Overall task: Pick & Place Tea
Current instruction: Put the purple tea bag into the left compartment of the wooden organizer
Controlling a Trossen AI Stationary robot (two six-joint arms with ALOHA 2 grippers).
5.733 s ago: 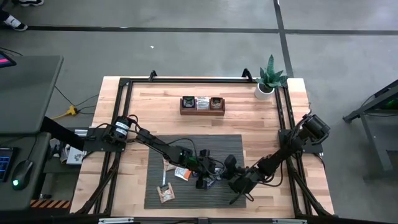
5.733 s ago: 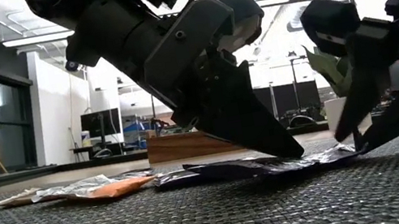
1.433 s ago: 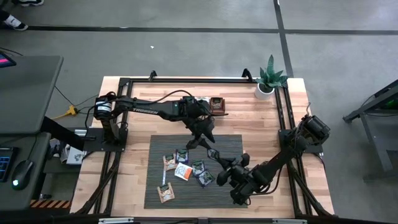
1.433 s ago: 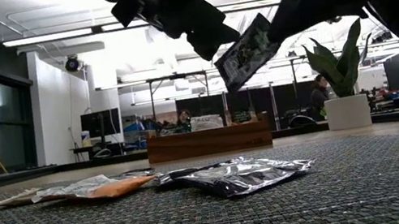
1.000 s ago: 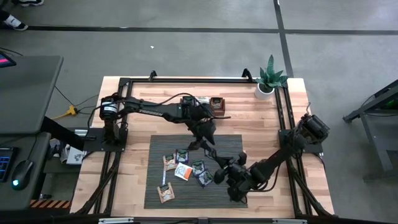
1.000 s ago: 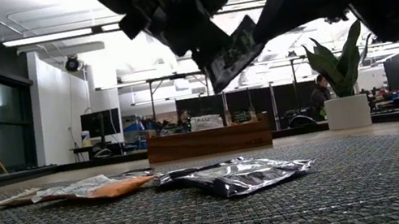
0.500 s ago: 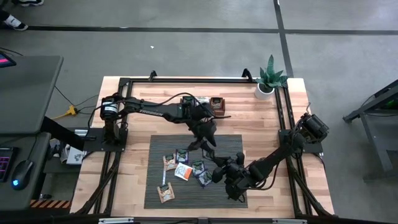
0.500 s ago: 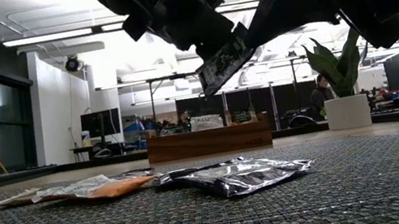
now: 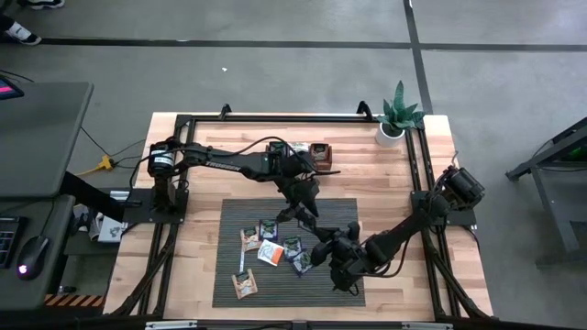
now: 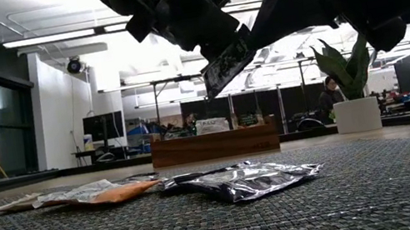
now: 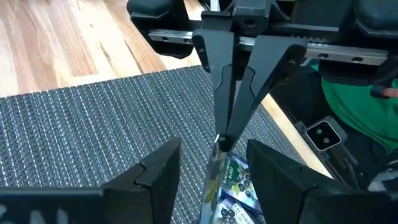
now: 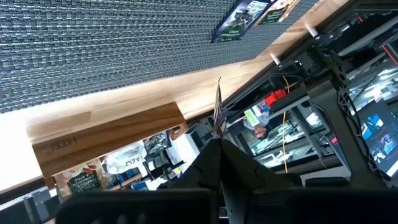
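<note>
Tea sachets (image 9: 275,248) lie scattered on a dark woven mat (image 9: 344,209) at the middle of the wooden desk (image 9: 234,151), below and to one side of both sets of fingers. One more dark sachet (image 10: 225,57) hangs in the air above the mat, pinched edge-on between the pressed-together fingers of the right gripper (image 11: 225,144). In the left wrist view that sachet (image 11: 227,186) points from the right fingers' tips straight into the gap between the left gripper's (image 9: 295,210) own spread fingers (image 11: 155,171), which stand on either side of it. Whether the left fingers touch the sachet cannot quite be told from here. The low view shows the two grippers meeting over the mat with the held sachet between them, well clear of the loose sachets (image 10: 250,179) lying flat beneath. Beyond the fingers, toward the far edge of the desk, stands a wooden box (image 9: 298,156) holding several sachets upright, and a small potted plant (image 9: 396,114) sits in the far corner on the right arm's side. A person (image 10: 329,99) shows in the room behind the desk.
</note>
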